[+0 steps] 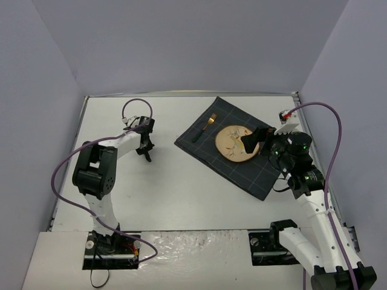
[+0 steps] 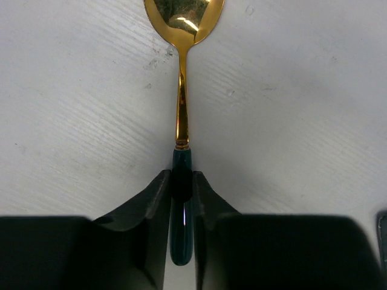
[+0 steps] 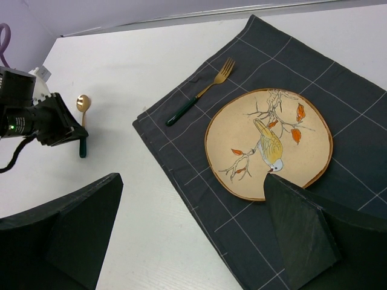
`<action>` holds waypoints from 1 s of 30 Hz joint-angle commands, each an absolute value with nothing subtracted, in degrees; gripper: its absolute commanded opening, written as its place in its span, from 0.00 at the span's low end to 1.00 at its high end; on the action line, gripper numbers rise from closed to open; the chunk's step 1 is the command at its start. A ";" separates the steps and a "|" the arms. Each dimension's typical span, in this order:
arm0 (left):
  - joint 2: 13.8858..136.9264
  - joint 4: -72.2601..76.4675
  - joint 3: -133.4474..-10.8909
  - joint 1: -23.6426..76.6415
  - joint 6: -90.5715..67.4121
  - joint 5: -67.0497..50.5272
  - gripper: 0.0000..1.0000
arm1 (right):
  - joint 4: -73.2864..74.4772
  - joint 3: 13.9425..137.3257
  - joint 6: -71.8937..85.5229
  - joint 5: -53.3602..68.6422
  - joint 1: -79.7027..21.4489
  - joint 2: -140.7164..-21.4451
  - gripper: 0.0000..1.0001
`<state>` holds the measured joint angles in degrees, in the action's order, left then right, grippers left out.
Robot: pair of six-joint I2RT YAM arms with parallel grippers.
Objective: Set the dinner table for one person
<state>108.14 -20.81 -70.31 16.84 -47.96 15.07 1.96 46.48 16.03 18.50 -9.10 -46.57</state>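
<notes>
A gold spoon with a dark green handle lies on the white dinner table. My left gripper is shut on the handle, down at the tabletop. The spoon and left gripper also show in the right wrist view, left of the cloth. A dark grey checked cloth holds a beige bird-pattern plate and a gold fork with a green handle. My right gripper hangs open and empty over the plate's right edge.
Lavender walls close the table on three sides, with a thin metal rim along the far edge. Purple cables loop off both arms. Bare white tabletop lies between the cloth and the arm bases.
</notes>
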 commanded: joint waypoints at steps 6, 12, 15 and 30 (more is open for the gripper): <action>102.47 -23.60 -67.58 20.92 -45.92 15.30 0.00 | -1.37 48.01 16.28 18.07 -9.49 -45.59 1.00; 99.26 -25.46 -72.74 30.00 -35.93 17.20 0.00 | -0.40 50.04 17.16 17.34 -9.49 -43.65 1.00; 100.00 -26.48 -79.63 37.75 -31.60 16.08 0.00 | 0.05 52.78 17.61 16.08 -9.42 -41.84 1.00; 121.30 -27.86 -113.47 57.98 -22.67 9.08 0.00 | 6.23 63.27 13.20 11.09 -9.49 -31.23 1.00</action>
<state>117.71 -27.30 -106.12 56.14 -24.99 10.38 7.24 61.24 15.30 13.75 -9.10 -32.34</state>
